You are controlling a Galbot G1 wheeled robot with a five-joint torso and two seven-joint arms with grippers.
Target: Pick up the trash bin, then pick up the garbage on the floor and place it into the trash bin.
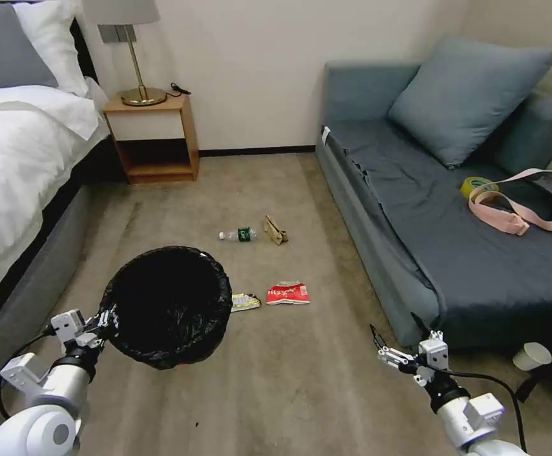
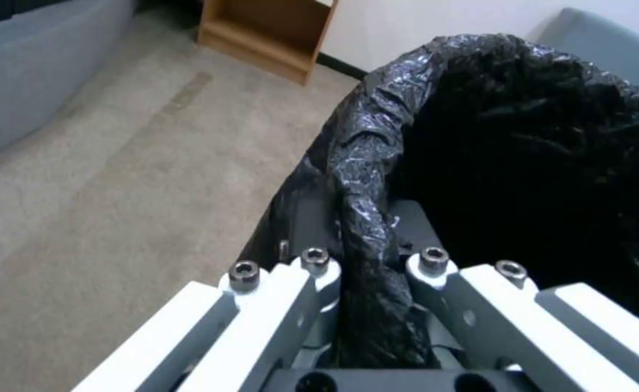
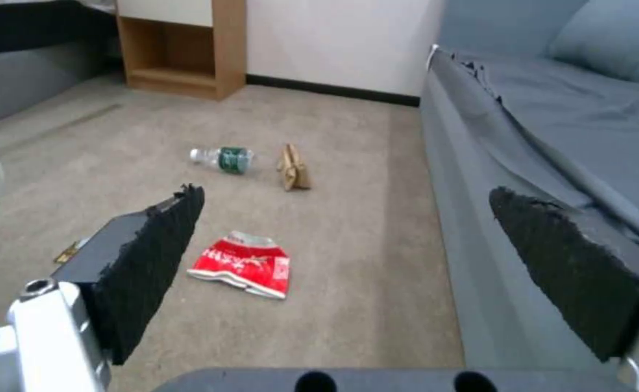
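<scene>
One trash bin (image 1: 169, 306), round and lined with a crinkled, glossy black plastic bag, is held off the floor at the robot's left front; the left hand (image 1: 102, 322) is clamped on its near rim, one finger outside the bag and one inside, as the left wrist view shows with the bag fold (image 2: 367, 218) pinched between them. Four pieces of garbage lie on the carpet (image 1: 301, 380). Two sit just beyond the bin's right edge: a yellow-silver wrapper (image 1: 246, 302), crumpled and flat, partly tucked behind the rim, and a red-and-white wrapper (image 1: 288, 293), flattened, just beside it. Two lie farther off toward the wall: a clear bottle (image 1: 238, 235) with a green label, on its side, and a tan folded cardboard piece (image 1: 276, 230) close to its right, the two near but apart. The right hand (image 1: 400, 335) hovers low at the robot's right front, its two fingers spread wide, with dark, rough-edged pads (image 3: 153, 261), holding nothing. The carpet is short-pile beige and forms an open lane between one bed (image 1: 22, 164) with white linen on the left and one grey-blue sofa (image 1: 453, 215) on the right; the sofa's front edge runs close beside the right hand. One wooden nightstand (image 1: 155, 136) carrying one brass lamp (image 1: 133, 57) stands against the far wall. One white paper cup (image 1: 532, 356) lies on its side by the sofa's near corner.
</scene>
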